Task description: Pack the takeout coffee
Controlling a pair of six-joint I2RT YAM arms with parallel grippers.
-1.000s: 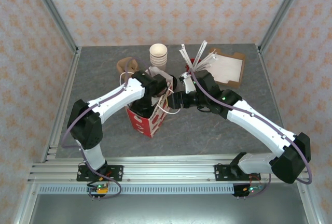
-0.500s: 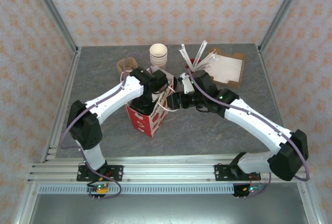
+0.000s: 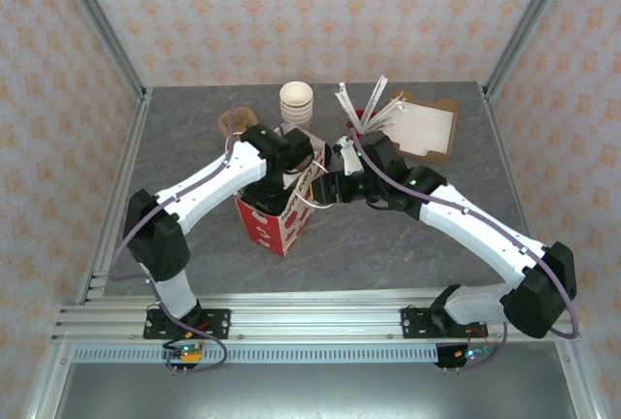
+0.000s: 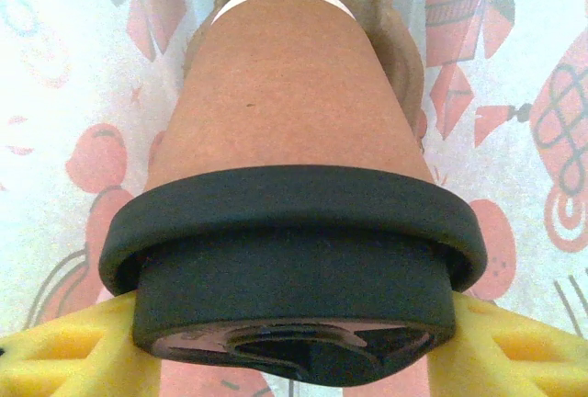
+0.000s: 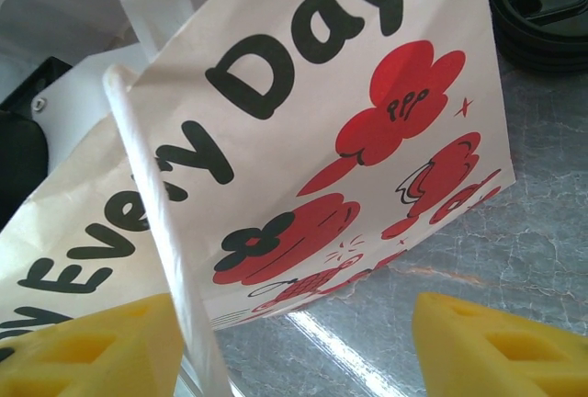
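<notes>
Coffee (image 4: 294, 232) is being held by the left gripper (image 4: 292, 360), whose yellow fingers (image 4: 64, 356) are pressing on both sides of the black lid, so the gripper is pinching the cup at its top. The tan cup is pointing away from the wrist camera, and the red and white printed paper of the bag (image 3: 275, 225) is showing behind it and on both sides. In the top view the left gripper is reaching down at the open mouth of the bag, which is standing on the table (image 3: 388, 244). Whether the cup is touching the bottom of the bag, I cannot tell.

The right gripper (image 5: 294, 351) is staying just beside the bag, on its right side. Its fingers are standing spread apart, and the thin white handle (image 5: 161, 232) is passing between them, lying against the finger on the picture's left. Black loose lids (image 5: 542, 6) are lying on the table behind the bag. Cups (image 3: 296, 104) are standing in a stack behind the bag, near it.
</notes>
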